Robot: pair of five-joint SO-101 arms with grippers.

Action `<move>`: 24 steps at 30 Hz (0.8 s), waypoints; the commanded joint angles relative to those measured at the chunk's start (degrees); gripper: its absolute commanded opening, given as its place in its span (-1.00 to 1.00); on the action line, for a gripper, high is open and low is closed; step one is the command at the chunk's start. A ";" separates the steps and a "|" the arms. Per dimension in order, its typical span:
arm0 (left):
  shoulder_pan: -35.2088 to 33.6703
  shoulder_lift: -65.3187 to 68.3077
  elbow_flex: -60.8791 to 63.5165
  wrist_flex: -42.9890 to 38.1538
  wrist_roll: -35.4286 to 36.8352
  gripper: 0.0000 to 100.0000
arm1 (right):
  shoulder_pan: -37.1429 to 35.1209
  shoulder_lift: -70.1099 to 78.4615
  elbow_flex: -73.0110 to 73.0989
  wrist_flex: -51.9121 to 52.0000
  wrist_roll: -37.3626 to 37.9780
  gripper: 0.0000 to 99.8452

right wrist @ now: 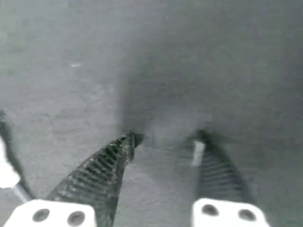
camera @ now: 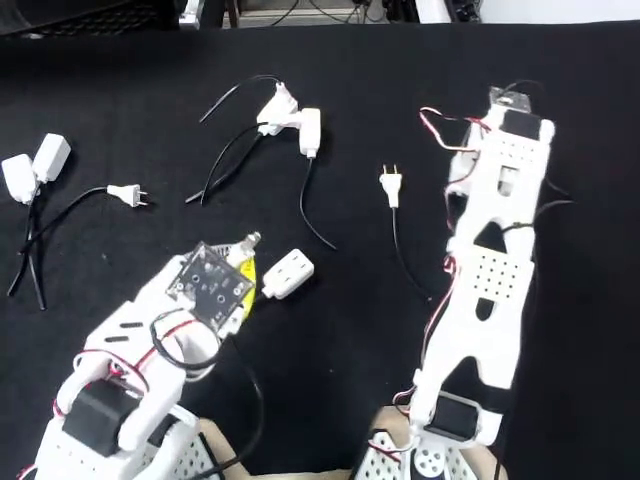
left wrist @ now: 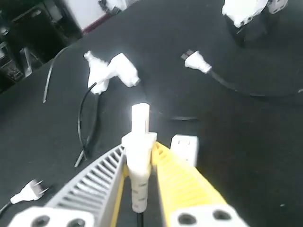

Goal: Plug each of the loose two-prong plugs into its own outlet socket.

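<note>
Left arm (camera: 150, 340) low at the counter's near left edge, angled toward the middle. Left gripper (left wrist: 139, 149) clamped on a plug (left wrist: 140, 118), prongs pointing away from the wrist. Right arm (camera: 490, 270) stretched along the counter's right side toward the far edge. Right gripper (right wrist: 164, 139) pointing down at the counter, fingers apart, holding nothing.
</note>
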 commanded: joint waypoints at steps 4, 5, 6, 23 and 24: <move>0.66 -6.68 -2.24 2.37 3.25 -0.94 | -1.67 0.75 -0.31 1.49 -0.18 -0.86; 0.66 -8.62 -3.03 2.81 3.69 -0.94 | -1.93 0.75 -0.66 1.41 -0.18 -0.87; 0.66 -10.90 -3.82 3.60 3.78 -0.94 | -2.20 1.01 -1.45 1.32 -0.18 -0.87; -1.63 -13.89 1.36 5.36 4.04 -0.94 | -28.75 -1.98 -22.99 2.02 -0.35 -0.98; -1.63 -13.89 1.71 5.01 4.04 -0.94 | -29.54 -3.82 -21.58 2.02 -0.35 -0.98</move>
